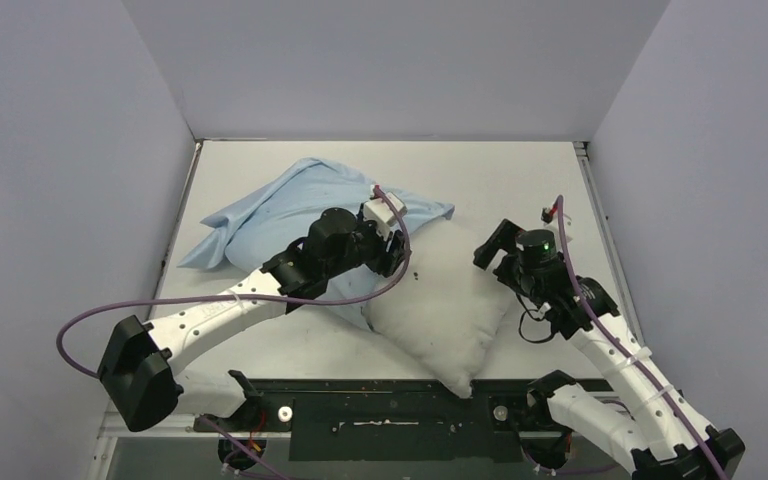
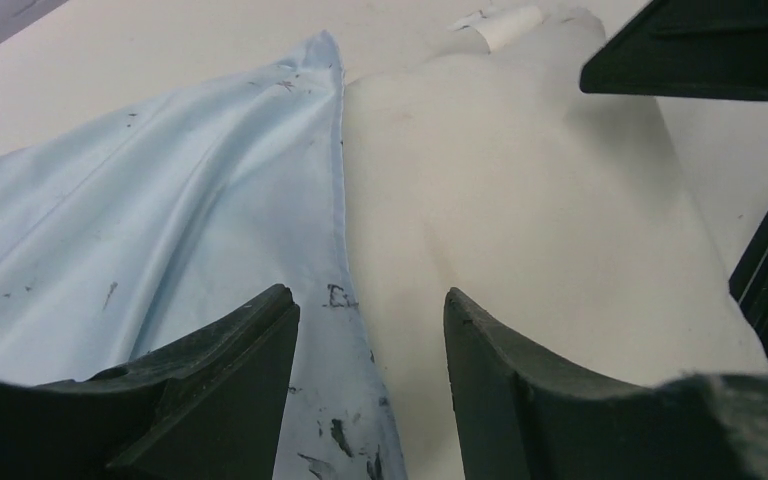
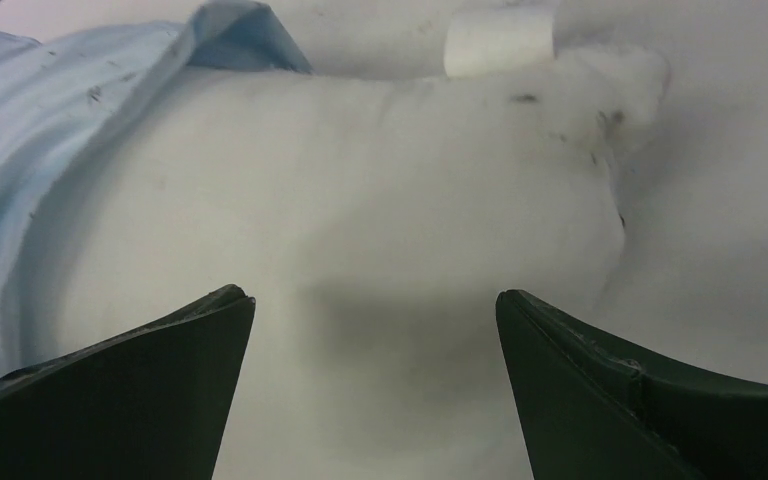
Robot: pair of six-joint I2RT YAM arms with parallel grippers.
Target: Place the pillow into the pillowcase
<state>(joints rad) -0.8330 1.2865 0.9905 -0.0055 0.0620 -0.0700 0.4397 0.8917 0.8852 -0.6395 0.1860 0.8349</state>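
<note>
Top view. The pillow, off-white and plump, lies at centre-right of the white table, one corner reaching the near edge. The light blue pillowcase is crumpled to its far left and overlaps the pillow's far end. Whether that end is inside the mouth or only under loose cloth, I cannot tell. The left gripper hangs over the seam where blue meets white. The right gripper sits at the pillow's right flank.

Left wrist. Its fingers stand apart, pinching nothing. The pillowcase hem runs between them, below, lying on the pillow.

Right wrist. Its fingers are spread wide over bare pillow, holding nothing. A small white tag shows beyond the far end.

Handling, by judgement. The pillow is light, soft and bulky and will fold under a pinch, so take a corner or bunch an edge. The case is thin, limp and likely slippery, so grip the hem itself.

Surroundings. The tabletop is smooth and matte. Plain pale walls close in on three sides, leaving little room to swing.
</note>
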